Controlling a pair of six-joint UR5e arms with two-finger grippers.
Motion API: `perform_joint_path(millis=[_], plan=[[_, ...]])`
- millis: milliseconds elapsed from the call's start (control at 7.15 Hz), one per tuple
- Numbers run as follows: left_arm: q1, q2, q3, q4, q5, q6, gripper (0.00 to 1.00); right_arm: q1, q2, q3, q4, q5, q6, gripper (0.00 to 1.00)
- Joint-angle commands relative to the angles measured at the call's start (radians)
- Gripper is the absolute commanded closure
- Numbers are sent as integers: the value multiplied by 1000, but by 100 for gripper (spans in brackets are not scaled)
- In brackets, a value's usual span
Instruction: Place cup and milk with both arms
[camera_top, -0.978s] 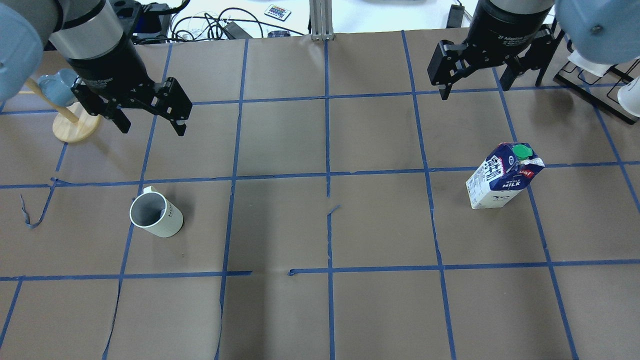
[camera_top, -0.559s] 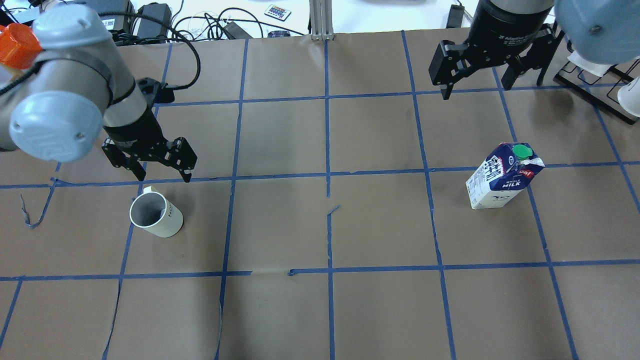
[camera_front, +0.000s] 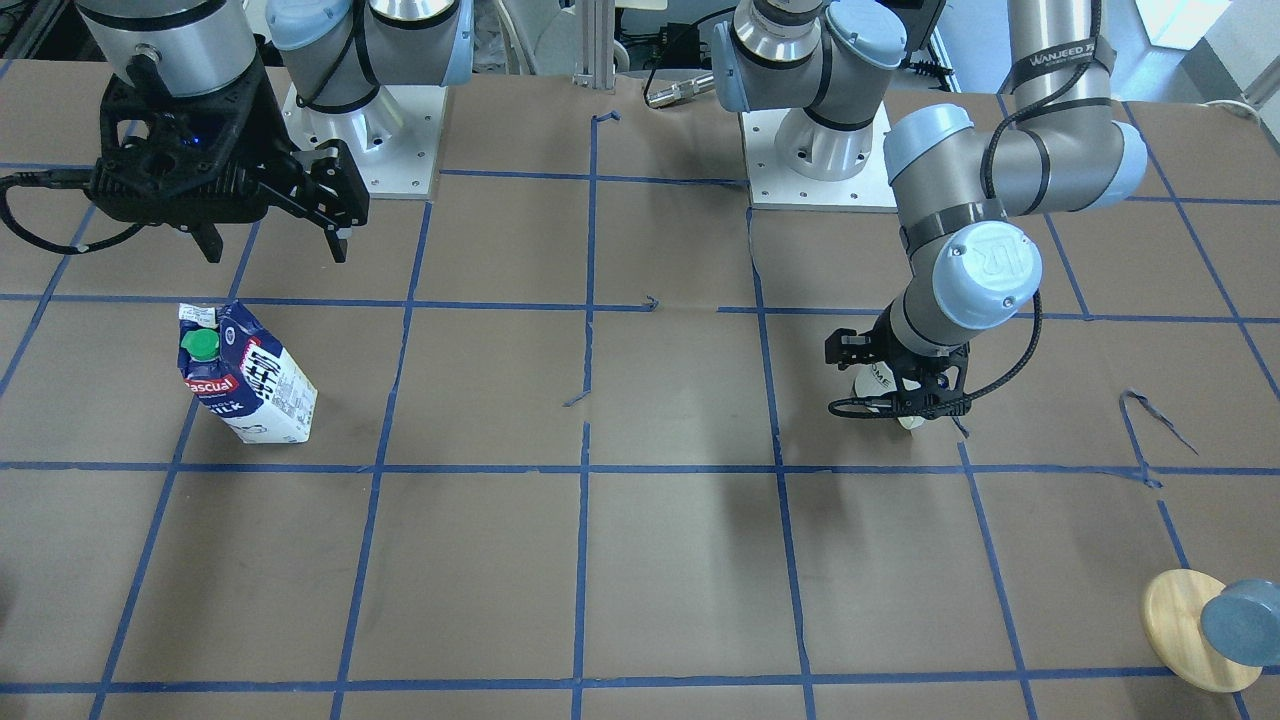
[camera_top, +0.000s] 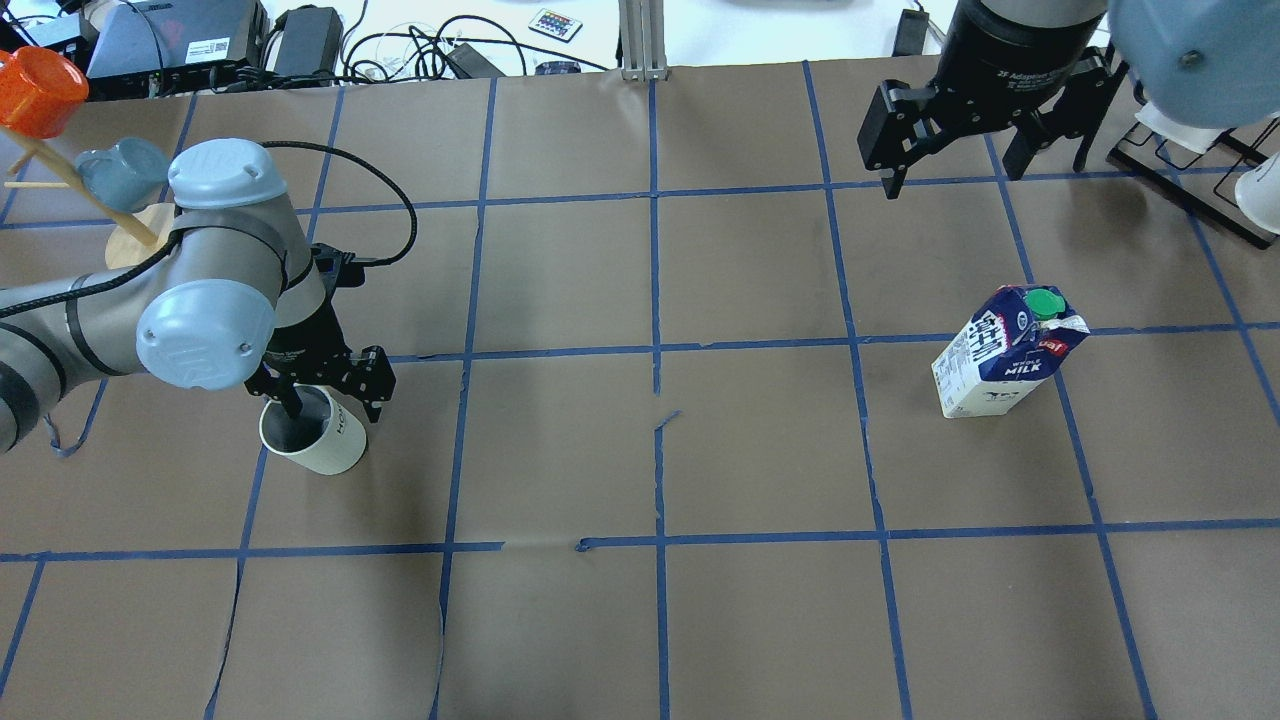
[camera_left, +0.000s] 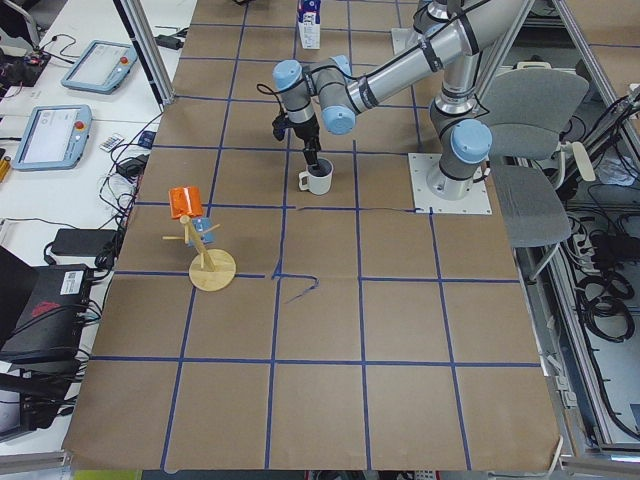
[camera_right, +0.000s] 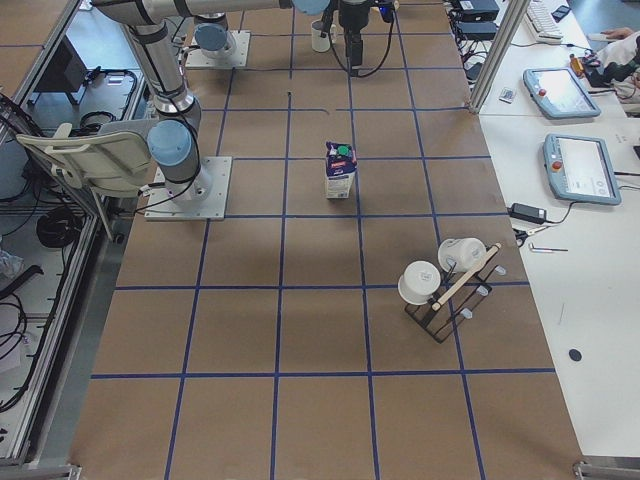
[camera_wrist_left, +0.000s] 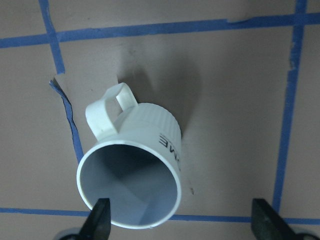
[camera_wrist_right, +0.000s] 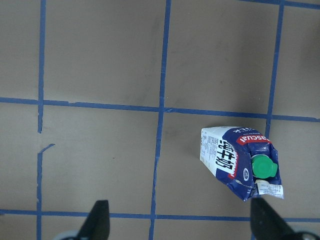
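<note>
On the brown paper-covered bench with blue tape grid, the left hand has dropped since the earlier frames and now straddles the cup's wall. It is spread wide, one finger inside and one outside, clamping nothing. The right hand has barely shifted, hanging wide open and empty beyond the carton. The dark blue and white gable-top milk carton and the cream-white ceramic mug stand upright, unmoved, far apart.

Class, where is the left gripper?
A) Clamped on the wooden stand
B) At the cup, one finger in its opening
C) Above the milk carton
B: the left gripper is low at the cup, one finger inside the rim, the other outside.
</note>
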Motion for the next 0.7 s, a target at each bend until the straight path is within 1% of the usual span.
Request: perform_joint_path(millis=[0, 559], plan=[[1, -14, 6, 2, -11, -20, 100, 0, 0, 0, 0, -1, -1, 0], [-13, 1, 72, 3, -18, -23, 100, 0, 2, 0, 3, -1, 1, 0]])
